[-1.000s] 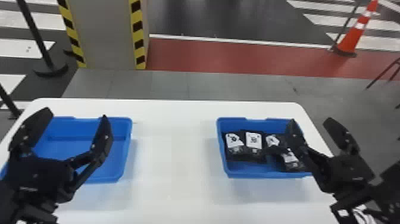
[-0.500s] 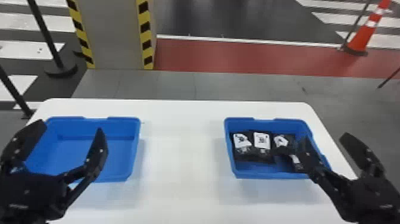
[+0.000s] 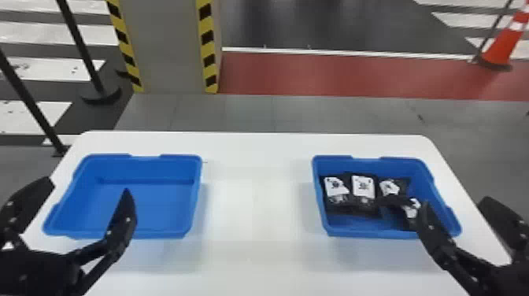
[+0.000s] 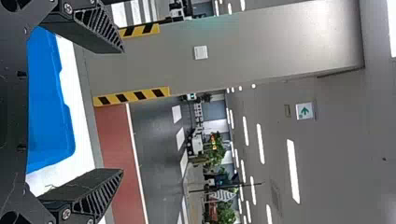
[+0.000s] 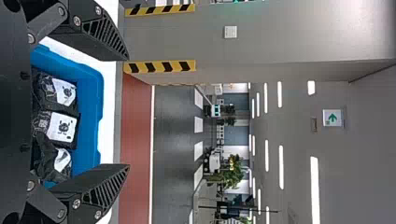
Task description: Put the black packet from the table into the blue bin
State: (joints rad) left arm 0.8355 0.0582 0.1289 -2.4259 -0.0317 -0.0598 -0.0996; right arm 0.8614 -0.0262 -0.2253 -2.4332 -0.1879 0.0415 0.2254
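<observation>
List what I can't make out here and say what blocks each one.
- Part of the rightmost black packet: head view, behind one jaw of the right gripper.
- Part of the right blue bin: right wrist view, behind the gripper's body.
- Part of the left blue bin: left wrist view, behind the left gripper.
- Top of the orange cone: head view, cut off at the upper right corner.

A grey pillar [image 3: 169,43] with yellow-and-black striped edges stands beside a red floor strip [image 3: 334,74] — an orange-and-white cone [image 3: 502,49] is off to the right. Black posts [image 3: 80,43] and white floor stripes [image 3: 43,69] lie leftward; the left wrist view adds a green arrow sign [image 4: 304,111], ceiling lights [image 4: 293,170] and leafy plants [image 4: 215,151].
</observation>
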